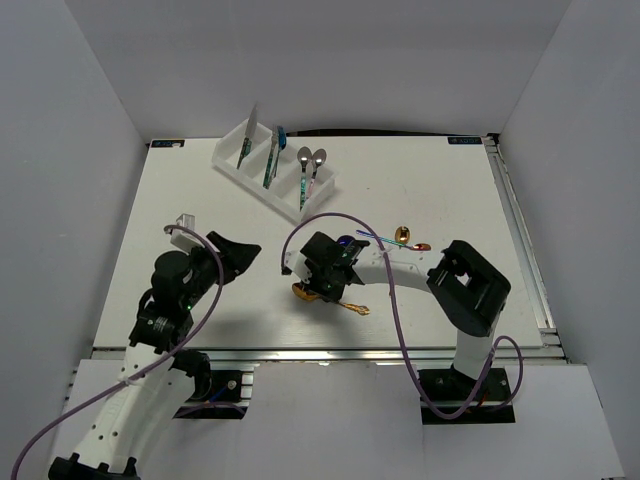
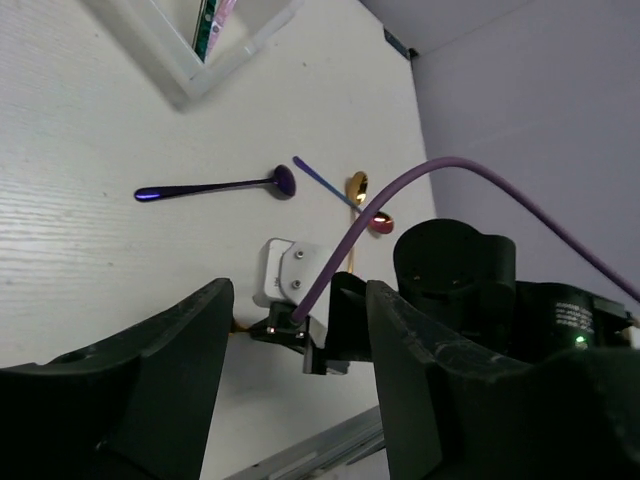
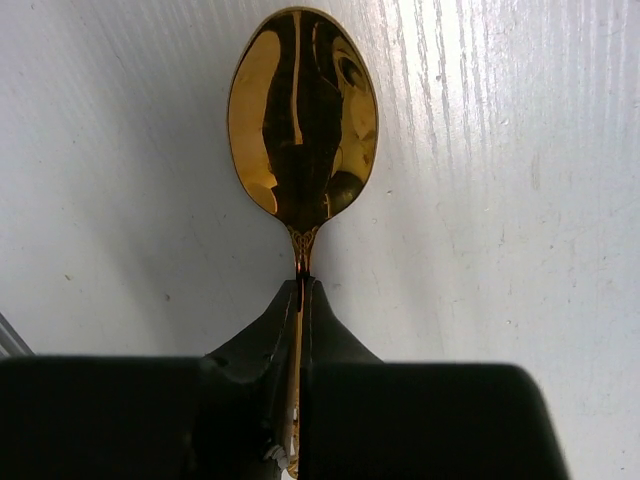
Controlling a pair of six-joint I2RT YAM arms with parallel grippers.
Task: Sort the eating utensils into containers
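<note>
My right gripper [image 1: 320, 290] is shut on the neck of a gold spoon [image 1: 350, 306] low over the table; in the right wrist view the gripper [image 3: 303, 292] pinches the stem just below the bowl [image 3: 303, 120]. My left gripper [image 1: 238, 256] is open and empty at the left, and its open gripper [image 2: 295, 400] also shows in the left wrist view. The white three-compartment tray [image 1: 228, 160] stands at the back and holds a knife [image 1: 246, 148], a teal fork [image 1: 271, 160] and two silver spoons [image 1: 305, 168]. A purple spoon [image 2: 215, 187], a small gold spoon [image 2: 356, 185] and a red spoon [image 2: 381, 224] lie loose.
A thin iridescent utensil handle [image 2: 318, 178] lies by the small gold spoon. A purple cable [image 1: 330, 222] loops over the right arm [image 1: 470, 285]. White walls enclose the table; a metal rail [image 1: 525, 250] runs along the right edge.
</note>
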